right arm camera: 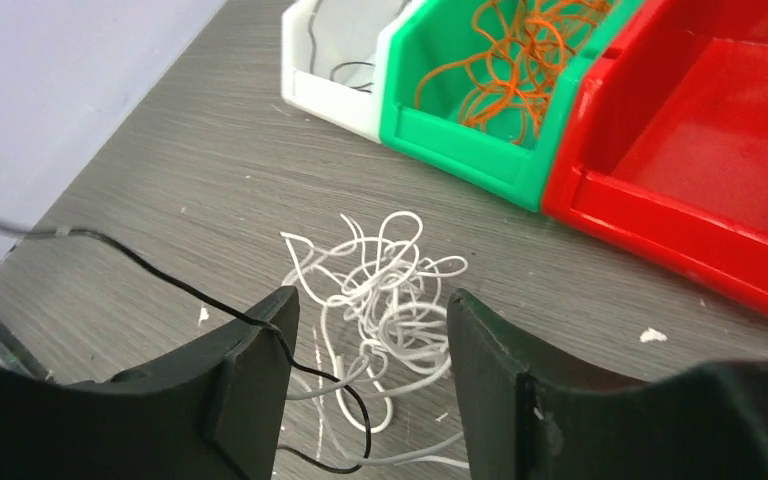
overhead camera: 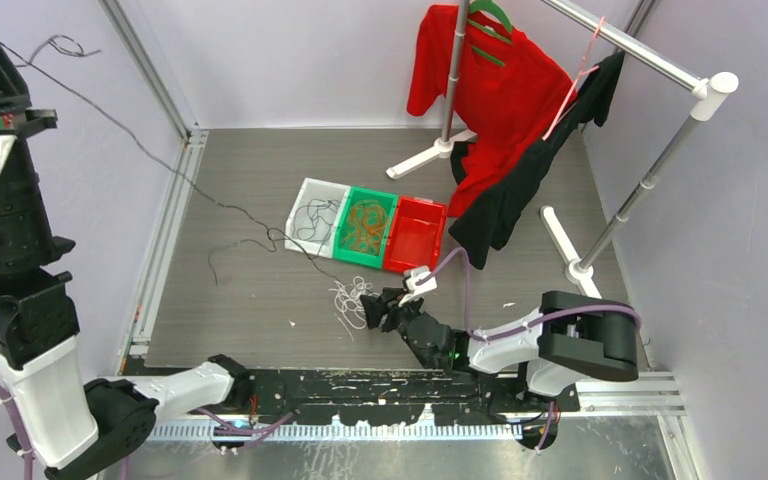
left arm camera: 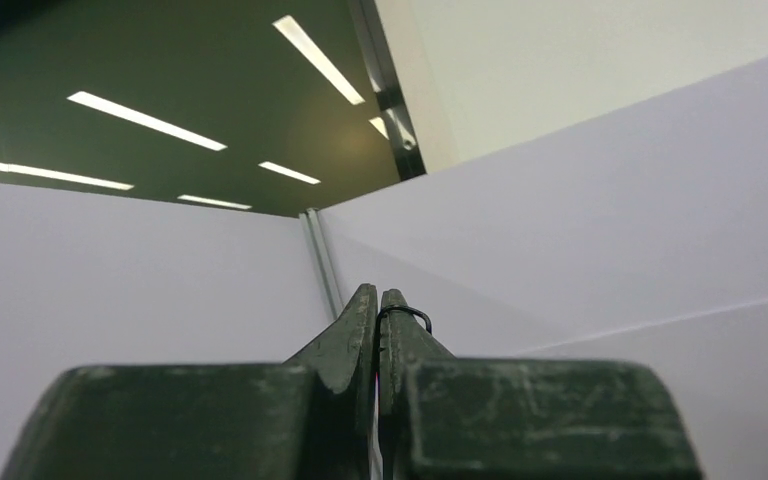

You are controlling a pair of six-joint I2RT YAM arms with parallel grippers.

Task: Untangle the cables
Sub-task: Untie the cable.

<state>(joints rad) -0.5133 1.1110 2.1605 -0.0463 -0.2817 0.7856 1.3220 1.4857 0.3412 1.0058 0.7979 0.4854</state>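
The right pincer (right arm camera: 370,300) hangs low with its jaws about half open and nothing between them. It straddles the tangle of white cables (right arm camera: 380,275) lying loose on the tabletop (right arm camera: 190,150). A black cable (right arm camera: 165,272) runs over one of its fingers and loops into the near edge of the white bunch, so the two colours cross right where a grasp would land.

The step in hand looks like parting white from black. To do it well, the jaws should come down on white strands only, toward the far side of the bunch and away from the black loop. They should close on a few strands rather than the whole knot.

Just beyond, three bins sit side by side: the white bin (right arm camera: 330,95) with black strands in it, the green bin (right arm camera: 460,140) holding orange cables (right arm camera: 505,60), and the red bin (right arm camera: 660,205), where I see no cable.

Well apart, the left pincer (left arm camera: 378,300) is raised and fully closed, with a thin black loop pinched at its tip. It looks like that same black cable, and holding it taut should help the white lift free.
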